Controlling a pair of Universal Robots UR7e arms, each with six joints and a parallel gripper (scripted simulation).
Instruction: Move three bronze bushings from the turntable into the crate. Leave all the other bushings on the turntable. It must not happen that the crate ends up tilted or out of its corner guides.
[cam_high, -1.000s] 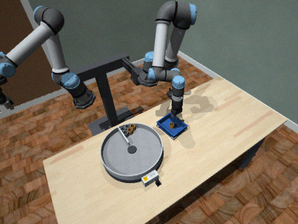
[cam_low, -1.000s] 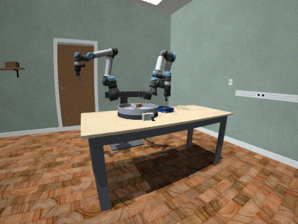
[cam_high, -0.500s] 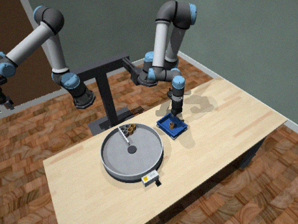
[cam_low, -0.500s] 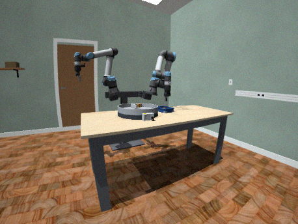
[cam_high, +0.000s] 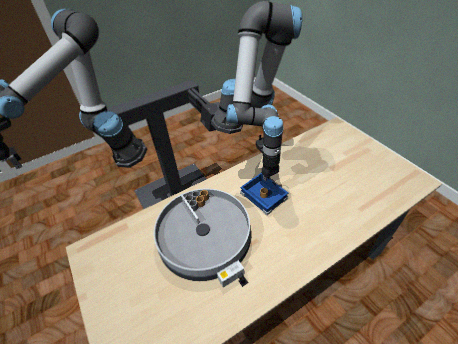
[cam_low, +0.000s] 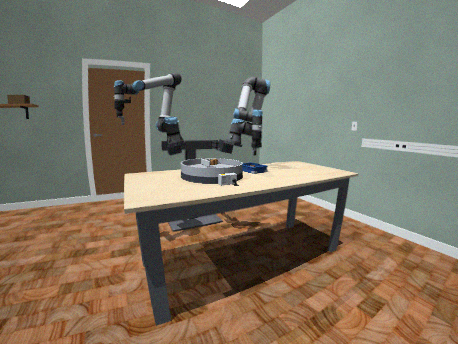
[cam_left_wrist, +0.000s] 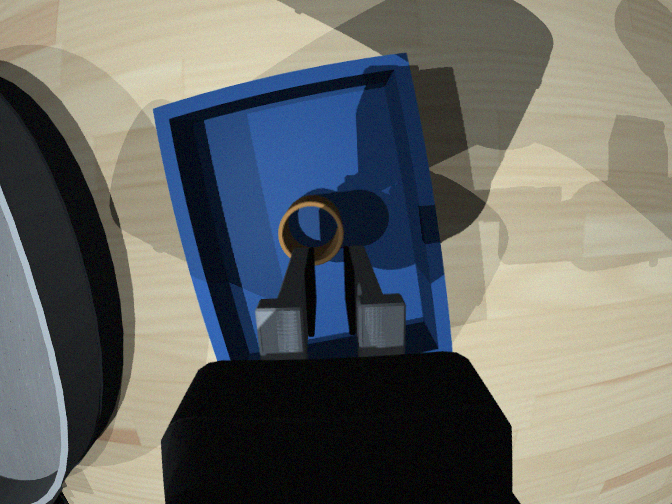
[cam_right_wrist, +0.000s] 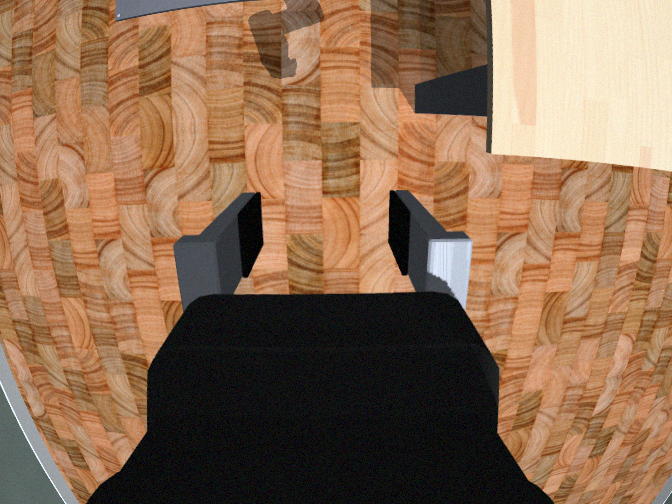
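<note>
The blue crate (cam_high: 254, 201) (cam_low: 255, 168) (cam_left_wrist: 282, 85) looks level on the table. One bronze bushing (cam_high: 264, 193) (cam_left_wrist: 284, 239) stands upright inside it. My left gripper (cam_high: 267, 179) (cam_left_wrist: 329, 273) is over the crate, fingers partly apart with nothing between them. In the left wrist view its left fingertip overlaps the bushing's near rim. On the turntable (cam_high: 180, 240) (cam_low: 205, 173) (cam_left_wrist: 27, 379), two bronze bushings, one (cam_high: 204, 194) behind the other (cam_high: 200, 201), stand beside several grey bushings (cam_high: 193, 203). My right gripper (cam_right_wrist: 325, 217) is wide open and empty, over the floor. The crate's corner guides are mostly hidden.
A thin divider (cam_high: 191, 208) on the turntable runs beside the bushings, from the raised outer wall towards the dark hub (cam_high: 202, 229). A small control box (cam_high: 231, 273) (cam_low: 227, 179) sits at the turntable's front. The turntable stands close beside the crate.
</note>
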